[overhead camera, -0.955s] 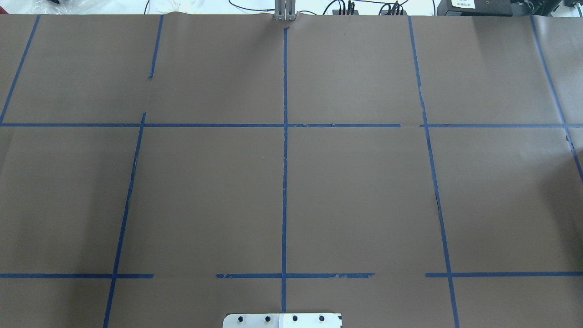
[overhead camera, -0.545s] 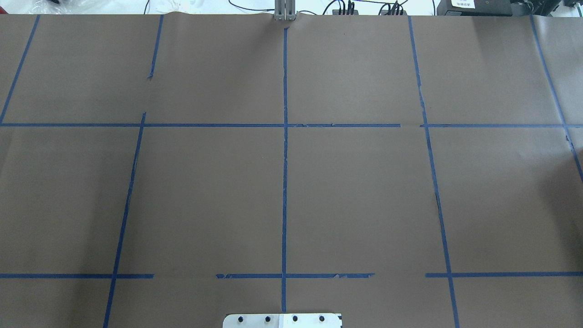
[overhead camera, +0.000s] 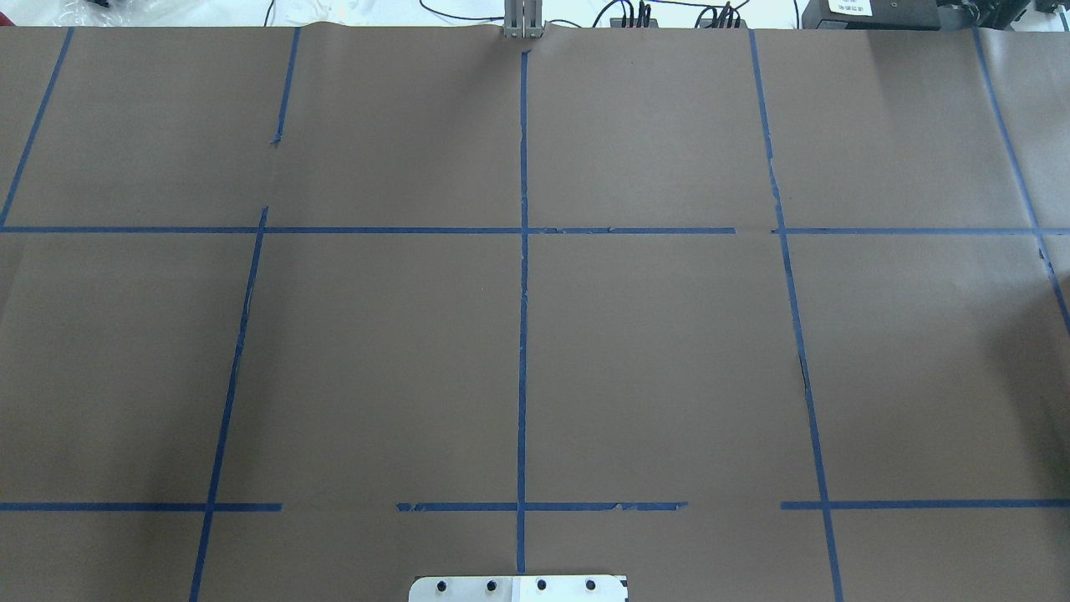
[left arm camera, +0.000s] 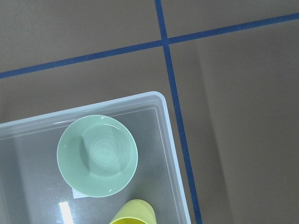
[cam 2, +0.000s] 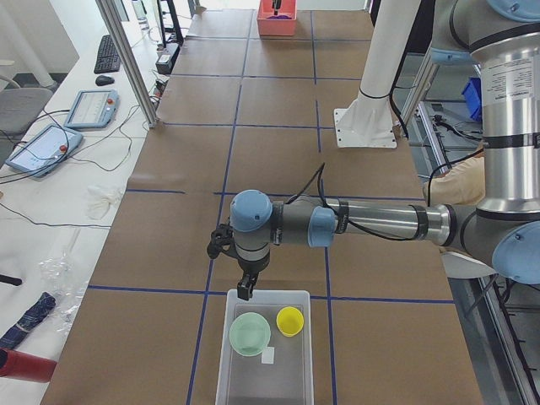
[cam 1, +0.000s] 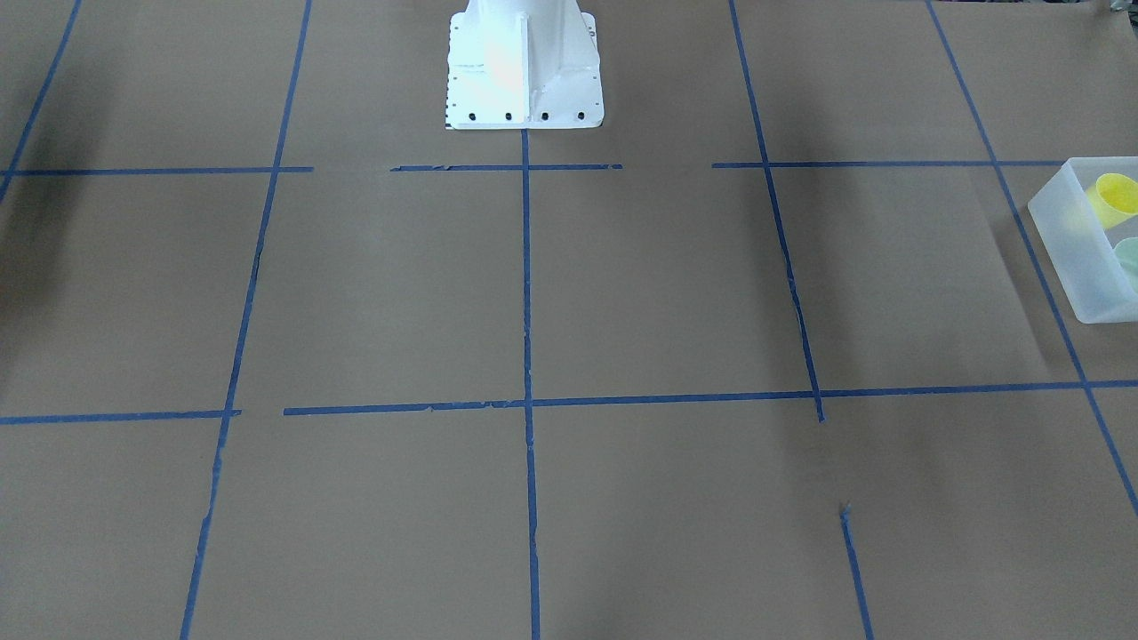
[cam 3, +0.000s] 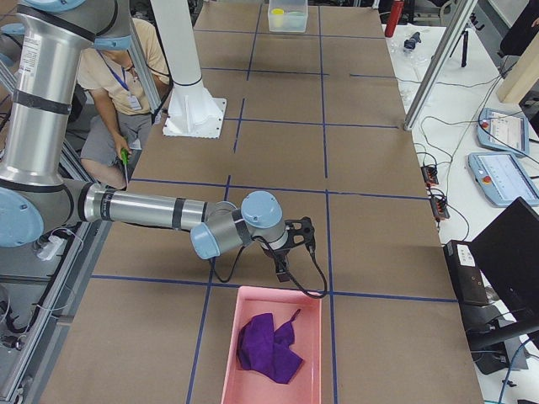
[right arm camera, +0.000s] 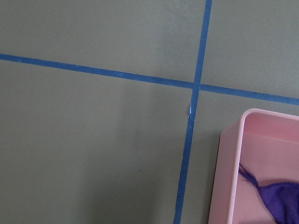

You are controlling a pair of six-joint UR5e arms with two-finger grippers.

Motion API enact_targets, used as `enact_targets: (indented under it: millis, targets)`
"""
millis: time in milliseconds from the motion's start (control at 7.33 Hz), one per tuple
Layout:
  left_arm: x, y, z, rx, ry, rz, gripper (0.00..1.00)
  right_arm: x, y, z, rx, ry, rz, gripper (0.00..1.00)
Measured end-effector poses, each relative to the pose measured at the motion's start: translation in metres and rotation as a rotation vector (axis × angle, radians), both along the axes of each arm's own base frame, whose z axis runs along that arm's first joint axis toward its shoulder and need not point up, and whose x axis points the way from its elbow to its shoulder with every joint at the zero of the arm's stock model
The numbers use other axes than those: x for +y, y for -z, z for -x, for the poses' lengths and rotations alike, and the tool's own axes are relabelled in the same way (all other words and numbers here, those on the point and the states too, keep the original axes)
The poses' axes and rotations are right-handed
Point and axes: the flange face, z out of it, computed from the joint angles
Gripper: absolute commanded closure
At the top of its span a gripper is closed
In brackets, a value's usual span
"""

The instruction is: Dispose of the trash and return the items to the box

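The translucent box (cam 2: 291,384) stands at the table's left end. Inside it are the mint-green bowl (cam 2: 250,334) and the yellow cup (cam 2: 290,321). The left wrist view looks down on the box's rim (left arm camera: 173,154), the bowl (left arm camera: 97,155) and the cup (left arm camera: 135,213). The front view shows the box (cam 1: 1071,258) and the cup (cam 1: 1116,197) at its right edge. My left gripper (cam 2: 245,291) hangs high above the box's end of the table. My right gripper (cam 3: 282,271) hovers at the other end, by a pink tray. I cannot tell whether either gripper is open or shut.
A pink tray (cam 3: 232,353) with a purple cloth (cam 3: 269,345) sits at the table's right end; it also shows in the right wrist view (right arm camera: 229,163). The white robot base (cam 1: 524,71) stands mid-table at the robot's edge. Blue tape lines grid the brown table cover.
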Motion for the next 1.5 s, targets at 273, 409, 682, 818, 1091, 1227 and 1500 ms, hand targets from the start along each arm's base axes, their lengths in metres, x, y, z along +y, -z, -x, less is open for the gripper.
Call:
enact_targets:
  millis: [273,409,682,818,1091,1227,1500]
  targets:
    - [-0.019,-0.006,0.0,0.006,-0.012,-0.005,0.0,-0.024,0.015,-0.016,0.0,-0.018,0.077,0.0]
    - [-0.021,-0.009,0.0,0.007,-0.013,0.0,0.0,-0.03,0.022,-0.024,0.006,-0.028,0.105,0.0]
    - [-0.02,-0.014,0.001,0.002,-0.014,0.015,0.0,-0.031,0.025,-0.03,0.018,-0.022,0.104,0.0]
    - [-0.019,-0.016,0.001,0.002,-0.012,0.022,0.0,-0.029,0.023,-0.03,0.021,-0.015,0.102,0.0]
    - [-0.016,-0.02,0.003,0.004,-0.007,0.028,0.0,-0.027,0.019,-0.031,0.025,-0.003,0.101,0.0]
    - [-0.015,-0.022,0.004,0.005,-0.008,0.029,0.0,-0.027,0.017,-0.03,0.024,0.0,0.104,0.0]
    - [-0.01,-0.023,0.004,0.004,-0.011,0.028,0.0,-0.021,0.006,-0.029,0.018,0.005,0.127,0.0]
